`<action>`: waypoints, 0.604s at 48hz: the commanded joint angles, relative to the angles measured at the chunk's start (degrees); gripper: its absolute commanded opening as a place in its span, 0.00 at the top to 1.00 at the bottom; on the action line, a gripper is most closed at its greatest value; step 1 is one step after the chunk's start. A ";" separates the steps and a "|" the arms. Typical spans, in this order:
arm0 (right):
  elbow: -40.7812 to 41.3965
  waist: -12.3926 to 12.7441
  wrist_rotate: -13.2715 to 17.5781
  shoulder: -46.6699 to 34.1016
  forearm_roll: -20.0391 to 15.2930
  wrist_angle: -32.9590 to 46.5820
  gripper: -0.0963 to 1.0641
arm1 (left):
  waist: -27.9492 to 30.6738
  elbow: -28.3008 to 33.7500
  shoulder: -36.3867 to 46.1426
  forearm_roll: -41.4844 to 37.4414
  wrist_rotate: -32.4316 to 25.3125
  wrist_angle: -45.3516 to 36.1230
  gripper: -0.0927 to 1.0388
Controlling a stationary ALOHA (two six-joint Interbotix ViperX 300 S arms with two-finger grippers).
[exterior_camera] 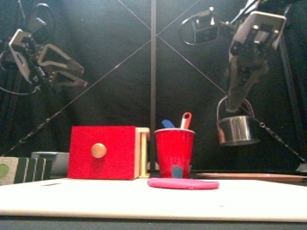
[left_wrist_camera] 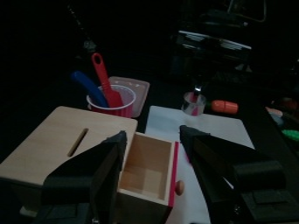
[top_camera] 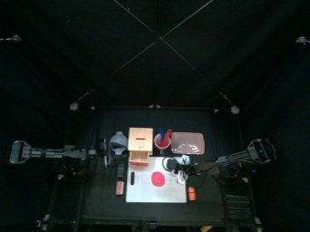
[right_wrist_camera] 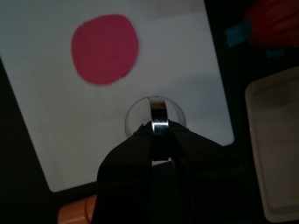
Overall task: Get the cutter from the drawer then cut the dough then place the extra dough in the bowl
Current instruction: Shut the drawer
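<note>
**One cutter out of the drawer, cut step starting**

Right gripper (right_wrist_camera: 158, 125) is pinching the cutter (exterior_camera: 236, 131) by its wire handle, jaws narrow, holding it in the air over the white board (right_wrist_camera: 47, 114). Dough (right_wrist_camera: 107, 50) is lying flat on the board, ahead of and below this gripper, looking uncut. Judging: carrying cutter to dough. Next move is calling for centring over the disc, then pressing straight down. Left gripper (left_wrist_camera: 152, 136) is hanging wide open above the open drawer (left_wrist_camera: 142, 175).
</note>
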State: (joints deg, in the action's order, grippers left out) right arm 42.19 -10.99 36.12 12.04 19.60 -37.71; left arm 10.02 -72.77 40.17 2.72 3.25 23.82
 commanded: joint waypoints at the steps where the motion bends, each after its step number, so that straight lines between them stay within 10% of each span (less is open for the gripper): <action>1: 0.97 -0.26 0.35 0.26 1.58 4.31 0.47 | 1.49 1.76 -0.09 -0.09 0.00 -0.44 0.15; 19: 0.62 0.09 0.70 0.00 1.67 7.91 0.24 | 6.59 2.20 -0.09 0.00 -0.09 -0.35 0.15; 29: -10.46 0.35 0.79 -4.04 8.70 12.13 0.25 | 15.82 8.53 -6.68 1.23 0.26 -2.02 0.16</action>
State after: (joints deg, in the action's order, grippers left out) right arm 35.42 -10.90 36.83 8.61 27.33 -26.89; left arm 23.73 -67.76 35.68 3.16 3.52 22.24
